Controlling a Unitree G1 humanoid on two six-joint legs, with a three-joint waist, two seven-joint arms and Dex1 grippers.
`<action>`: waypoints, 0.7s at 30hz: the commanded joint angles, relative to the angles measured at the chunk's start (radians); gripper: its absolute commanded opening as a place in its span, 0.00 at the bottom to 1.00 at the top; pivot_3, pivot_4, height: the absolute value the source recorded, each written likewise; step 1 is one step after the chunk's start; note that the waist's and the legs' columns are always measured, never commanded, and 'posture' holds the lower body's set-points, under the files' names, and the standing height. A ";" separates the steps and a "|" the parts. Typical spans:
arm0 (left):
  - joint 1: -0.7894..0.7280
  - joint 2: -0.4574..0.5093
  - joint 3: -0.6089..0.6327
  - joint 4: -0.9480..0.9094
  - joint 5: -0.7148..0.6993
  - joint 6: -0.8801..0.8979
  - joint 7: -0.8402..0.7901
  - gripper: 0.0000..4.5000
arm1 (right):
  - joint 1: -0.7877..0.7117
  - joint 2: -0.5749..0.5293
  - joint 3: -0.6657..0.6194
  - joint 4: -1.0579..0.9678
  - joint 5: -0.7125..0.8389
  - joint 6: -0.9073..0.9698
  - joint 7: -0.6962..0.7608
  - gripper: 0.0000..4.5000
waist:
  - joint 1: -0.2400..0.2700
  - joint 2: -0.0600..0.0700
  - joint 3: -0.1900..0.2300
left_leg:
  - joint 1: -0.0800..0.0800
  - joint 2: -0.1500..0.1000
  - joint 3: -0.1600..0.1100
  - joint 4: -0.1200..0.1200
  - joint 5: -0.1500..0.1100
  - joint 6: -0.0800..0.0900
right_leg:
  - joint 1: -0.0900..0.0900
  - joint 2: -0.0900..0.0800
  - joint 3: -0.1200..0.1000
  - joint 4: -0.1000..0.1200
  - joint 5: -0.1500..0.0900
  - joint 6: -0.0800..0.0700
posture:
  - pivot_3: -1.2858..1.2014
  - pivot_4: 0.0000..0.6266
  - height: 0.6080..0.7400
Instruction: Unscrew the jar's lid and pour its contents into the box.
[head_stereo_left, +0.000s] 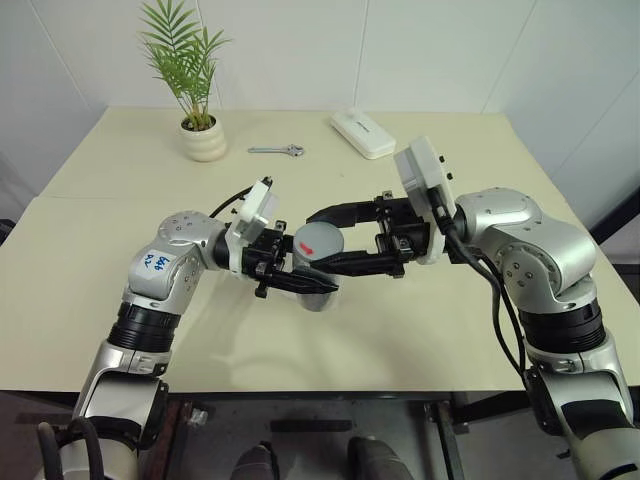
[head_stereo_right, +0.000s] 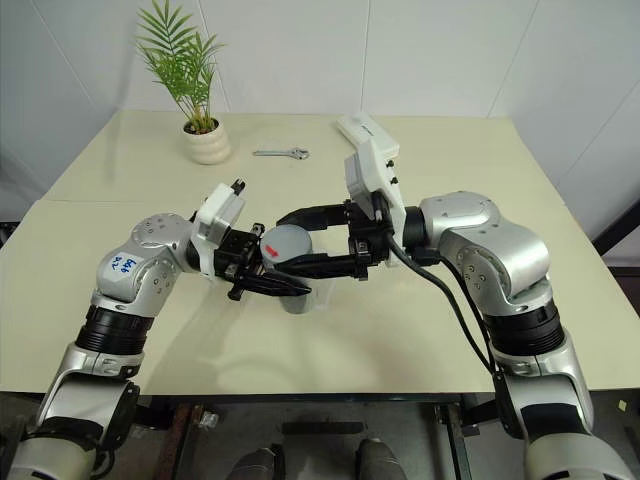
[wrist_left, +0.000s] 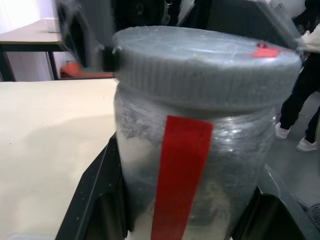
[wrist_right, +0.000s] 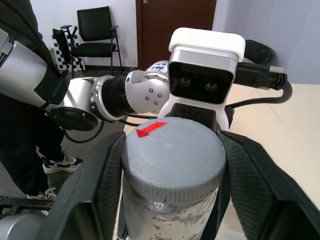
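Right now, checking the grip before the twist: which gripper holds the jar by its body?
The left gripper: its jaws are shut on the jar below the lid, while the right gripper is up at the lid.

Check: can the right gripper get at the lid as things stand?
Probably yes. The right gripper already has a finger on each side of the lid, jaws open with it between. The left gripper is shut on the jar lower down, leaving the lid's rim free.
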 joint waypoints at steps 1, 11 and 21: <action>0.005 0.015 0.041 -0.002 -0.005 -0.020 0.013 0.43 | -0.007 -0.012 -0.053 -0.008 0.005 -0.001 -0.024 0.99 | 0.000 0.000 0.000 | 0.000 0.000 0.000 0.000 0.000 0.000 | 0.000 0.000 0.000 0.000 0.000 0.000 | 0.52 0.24 1.00; 0.038 0.038 0.044 0.031 0.056 -0.089 0.050 0.43 | 0.000 0.037 -0.082 -0.039 -0.002 -0.024 -0.123 0.99 | -0.001 0.000 0.000 | 0.000 0.000 0.000 0.002 0.000 0.000 | 0.000 0.000 0.000 0.002 0.000 0.000 | 0.52 0.24 1.00; 0.051 0.000 0.043 0.024 0.083 -0.110 0.121 0.43 | 0.030 0.169 0.032 -0.032 -0.103 -0.068 -0.206 0.99 | 0.002 0.000 0.000 | -0.002 0.000 0.000 0.004 0.000 0.000 | -0.001 0.000 0.000 0.003 0.000 0.000 | 0.52 0.24 1.00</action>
